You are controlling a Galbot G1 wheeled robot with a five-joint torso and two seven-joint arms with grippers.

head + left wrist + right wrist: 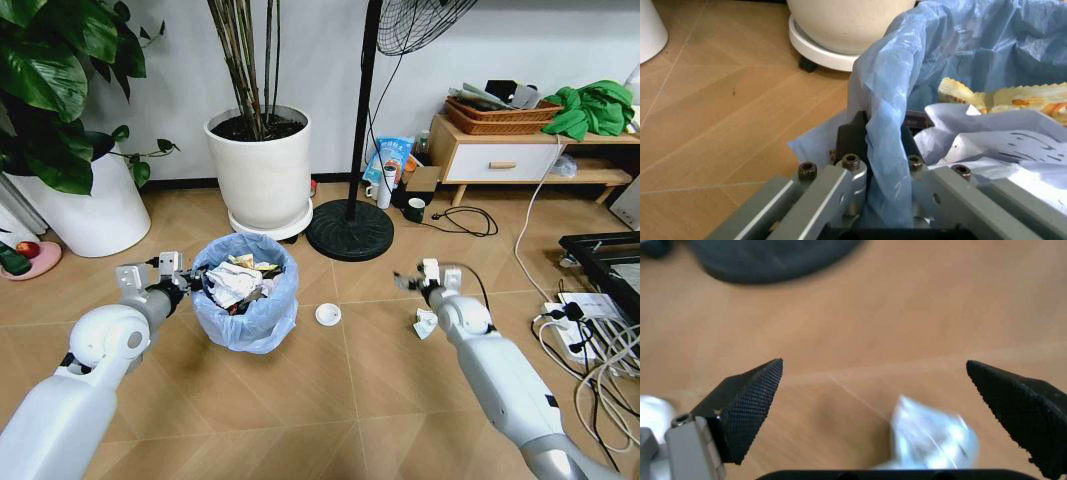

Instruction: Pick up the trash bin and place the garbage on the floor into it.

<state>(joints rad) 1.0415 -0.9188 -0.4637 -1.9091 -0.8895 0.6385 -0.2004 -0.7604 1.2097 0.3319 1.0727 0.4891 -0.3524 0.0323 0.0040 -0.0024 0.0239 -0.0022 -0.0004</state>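
Pinching near rim of trash bin (245, 292) and its blue liner: left hand (182, 281), closed on it. White disc (328, 314) on floor (360, 390) between arms. Hovering spread over crumpled wad (425, 323): right hand (429, 281), wad directly below, nearer this arm.

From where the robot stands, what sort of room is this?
Probably a living room at home: big potted plants, a standing fan and a low wooden cabinet stand along the wall on a wooden floor.
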